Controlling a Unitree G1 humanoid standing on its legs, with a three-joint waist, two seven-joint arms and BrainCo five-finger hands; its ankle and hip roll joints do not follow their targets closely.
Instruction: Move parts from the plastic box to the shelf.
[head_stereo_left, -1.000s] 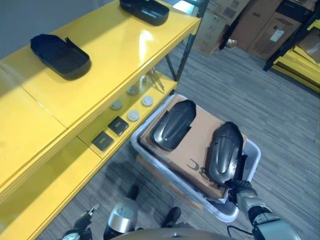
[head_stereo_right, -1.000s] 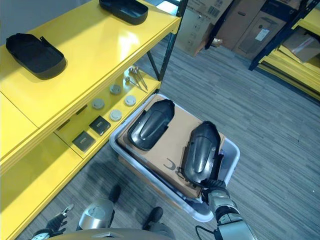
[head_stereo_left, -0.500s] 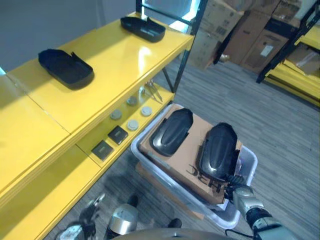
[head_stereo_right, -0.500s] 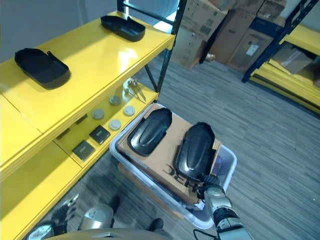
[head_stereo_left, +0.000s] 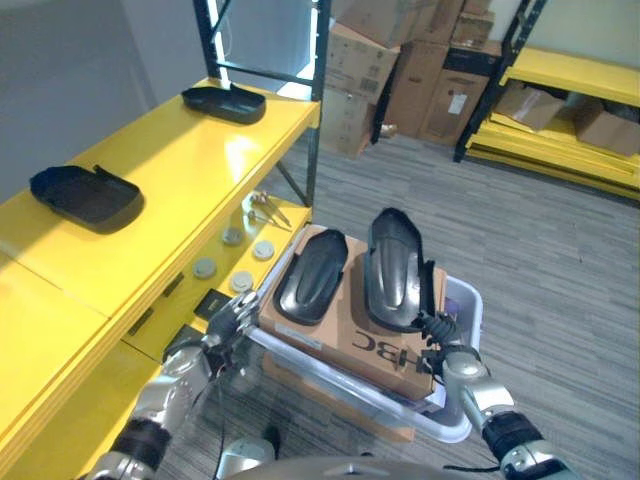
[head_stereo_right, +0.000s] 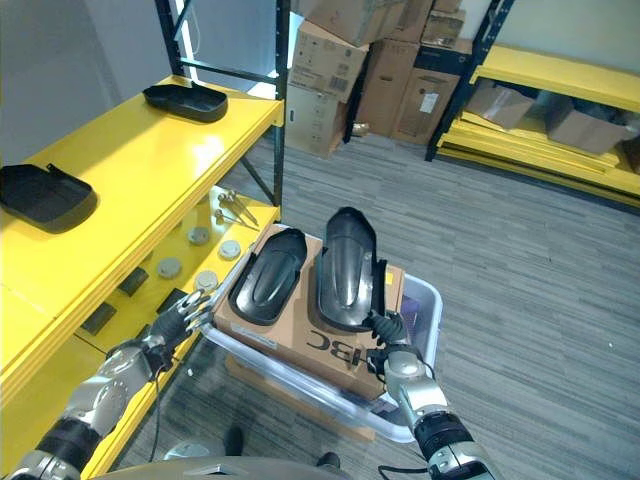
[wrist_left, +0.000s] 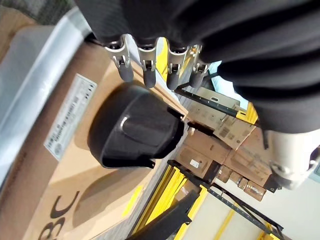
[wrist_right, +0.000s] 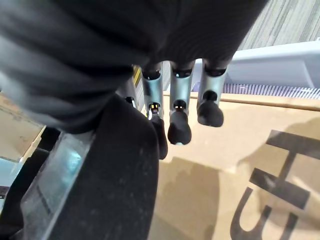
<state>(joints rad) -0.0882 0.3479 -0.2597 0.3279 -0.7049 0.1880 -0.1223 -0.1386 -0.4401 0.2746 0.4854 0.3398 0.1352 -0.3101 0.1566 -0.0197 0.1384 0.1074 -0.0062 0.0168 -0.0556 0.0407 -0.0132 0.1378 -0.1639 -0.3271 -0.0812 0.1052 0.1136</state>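
Note:
A clear plastic box (head_stereo_left: 462, 300) holds a cardboard box (head_stereo_left: 385, 350) with two black moulded parts on it. The left part (head_stereo_left: 310, 275) lies flat. The right part (head_stereo_left: 393, 268) is tilted with its far end raised, and my right hand (head_stereo_left: 440, 335) is shut on its near end; in the right wrist view the curled fingers (wrist_right: 175, 120) lie beside the part (wrist_right: 115, 175). My left hand (head_stereo_left: 228, 318) is open at the box's left rim, its straight fingers (wrist_left: 147, 70) pointing at the left part (wrist_left: 132, 130). Two more black parts (head_stereo_left: 75, 195) (head_stereo_left: 222, 103) rest on the yellow shelf (head_stereo_left: 200, 150).
The shelf's lower level (head_stereo_left: 255, 235) carries round discs, small black squares and a few metal tools. Cardboard boxes (head_stereo_left: 400, 70) are stacked at the back by a dark rack post (head_stereo_left: 318, 100). Another yellow rack (head_stereo_left: 570, 100) stands at the far right across grey carpet.
The camera has tipped up, shifting the whole picture. My left hand has risen to the box's left rim. The right part has tipped up at its far end in my right hand.

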